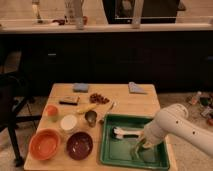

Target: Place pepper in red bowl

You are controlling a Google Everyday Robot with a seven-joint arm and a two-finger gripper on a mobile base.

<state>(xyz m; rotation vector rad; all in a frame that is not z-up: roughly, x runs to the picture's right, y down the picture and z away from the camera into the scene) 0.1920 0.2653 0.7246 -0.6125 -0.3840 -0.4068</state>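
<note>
In the green tray [116, 153], front-right tabletop corner: gripper [139, 148] down.
Closed tight, apparently on the pepper [134, 152]; red bowl [45, 144] at front-left corner.

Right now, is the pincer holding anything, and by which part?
The pincer is shut, low in the green tray, apparently on the pepper. Which part it grips cannot be told; the pincer hides it.
</note>
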